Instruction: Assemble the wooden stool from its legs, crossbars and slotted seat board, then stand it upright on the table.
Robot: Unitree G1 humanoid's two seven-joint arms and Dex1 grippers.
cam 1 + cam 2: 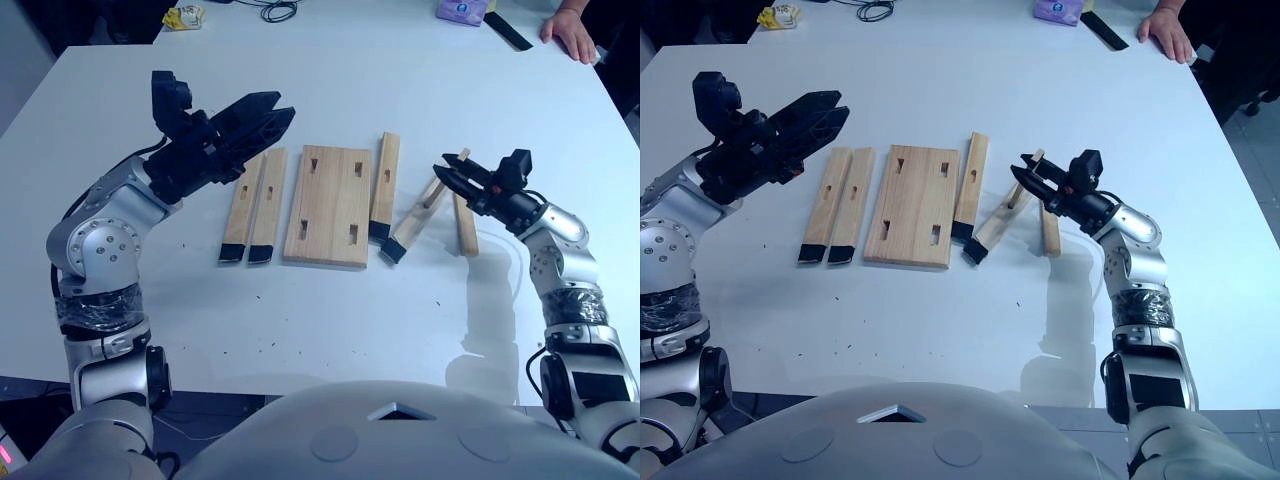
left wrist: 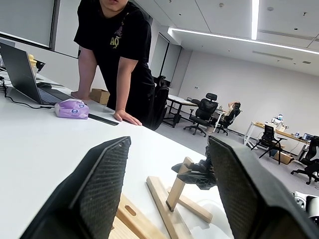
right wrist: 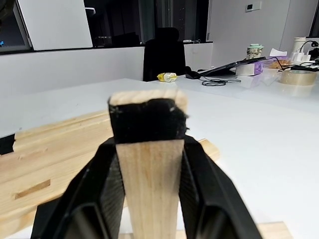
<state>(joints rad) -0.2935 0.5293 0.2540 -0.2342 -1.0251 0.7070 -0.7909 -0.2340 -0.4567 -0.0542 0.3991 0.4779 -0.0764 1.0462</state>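
1. Left eye view has the left claw (image 1: 268, 110) held over the white table (image 1: 400, 90). Its two fingers are about half open with nothing between them.
2. Directly beneath that claw's tips lie two legs (image 1: 255, 208), close side by side and flat on the table. Their black ends point back toward the robot.
3. The slotted seat board (image 1: 327, 205) lies flat just beside those legs, between the two claws and nearer the left one. Its four slots face up.
4. A third leg (image 1: 383, 190) lies right alongside the board's edge, on the side facing the right claw.
5. The right claw (image 1: 447, 176) sits low by the table. In the right wrist view its fingers are pressed against both sides of a black-banded wooden piece (image 3: 148, 164), pinching it.
6. The left wrist view looks across at that claw, and there the pinched piece leans with its upper end lifted off the table.
7. A fourth leg (image 1: 412, 225) slants away from the right claw's tips toward the board, its black end the farthest from the claw.
8. A short plain bar (image 1: 466, 228) lies flat just below the right claw, on its wrist side and apart from the board.
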